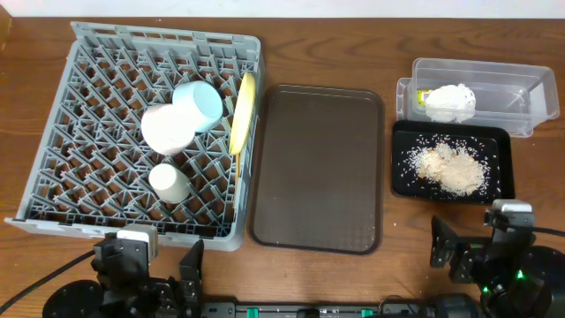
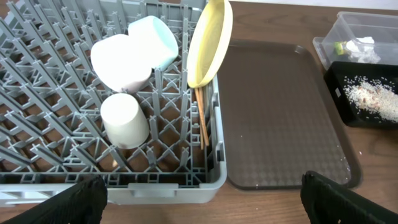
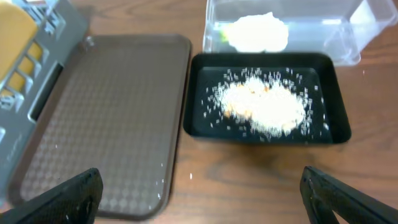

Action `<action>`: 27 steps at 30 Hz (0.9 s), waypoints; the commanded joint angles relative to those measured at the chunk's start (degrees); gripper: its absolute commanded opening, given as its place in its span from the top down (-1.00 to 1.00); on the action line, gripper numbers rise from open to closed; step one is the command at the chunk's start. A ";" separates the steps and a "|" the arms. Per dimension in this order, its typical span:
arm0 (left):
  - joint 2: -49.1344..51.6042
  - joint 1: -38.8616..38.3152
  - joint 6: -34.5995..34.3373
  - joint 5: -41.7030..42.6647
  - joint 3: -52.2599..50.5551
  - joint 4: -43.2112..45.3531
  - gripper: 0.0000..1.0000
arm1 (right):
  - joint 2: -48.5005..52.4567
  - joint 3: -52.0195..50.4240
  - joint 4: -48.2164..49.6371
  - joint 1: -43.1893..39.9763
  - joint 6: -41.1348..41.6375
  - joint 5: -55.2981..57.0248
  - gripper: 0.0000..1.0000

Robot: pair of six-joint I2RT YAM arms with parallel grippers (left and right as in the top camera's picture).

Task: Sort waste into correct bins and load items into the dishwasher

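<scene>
Waste looks sorted, so the risk is undoing it. The crumpled napkin point(image 1: 450, 101) and the green-yellow wrapper point(image 2: 339, 47) sit in the clear tub point(image 1: 530, 88), and the rice-like crumbs point(image 1: 450, 168) lie loose in the shallow black tray point(image 1: 499, 146) just in front of it. The right gripper point(image 3: 200, 180) waits near the table's front edge with its jaws spread wide and nothing between them. If you swing that arm forward low, a finger could catch the tray's rim and scatter the crumbs onto the wood. The left gripper point(image 2: 202, 186) is likewise spread and empty, just short of the dish rack point(image 1: 159, 34). Inside the rack, the pale-yellow plate point(image 1: 241, 113) stands on edge against the right wall. A knock to the rack would likely tip it onto the brown serving tray point(image 1: 318, 168). The white-pinkish bowl point(image 1: 168, 128) and light-blue bowl point(image 1: 201, 102) lean on each other and could roll if jolted. A small white cup point(image 1: 169, 181) sits nearer you. The chopsticks point(image 2: 202, 118) lie thin among the pegs below the plate, and I judge they could slip through the lattice. Keep both arms high if you move them.
</scene>
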 commanded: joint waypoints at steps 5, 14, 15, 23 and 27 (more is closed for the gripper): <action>-0.04 -0.20 0.61 0.92 -0.26 0.22 -0.98 | -0.15 -0.57 -3.21 1.27 0.83 0.76 -0.99; -0.04 -0.20 0.61 0.92 -0.26 0.22 -0.97 | -0.24 -0.57 -3.19 1.22 -0.02 2.93 -0.98; -0.04 -0.20 0.61 0.92 -0.26 0.22 -0.97 | -0.28 -0.57 -3.10 1.22 -0.02 2.91 -0.99; -0.04 -0.20 0.61 0.92 -0.26 0.22 -0.96 | -8.57 -12.85 17.16 1.22 -2.12 2.73 -0.99; -0.04 -0.20 0.61 0.92 -0.26 0.22 -0.96 | -15.04 -24.20 31.17 1.22 -2.86 0.87 -0.98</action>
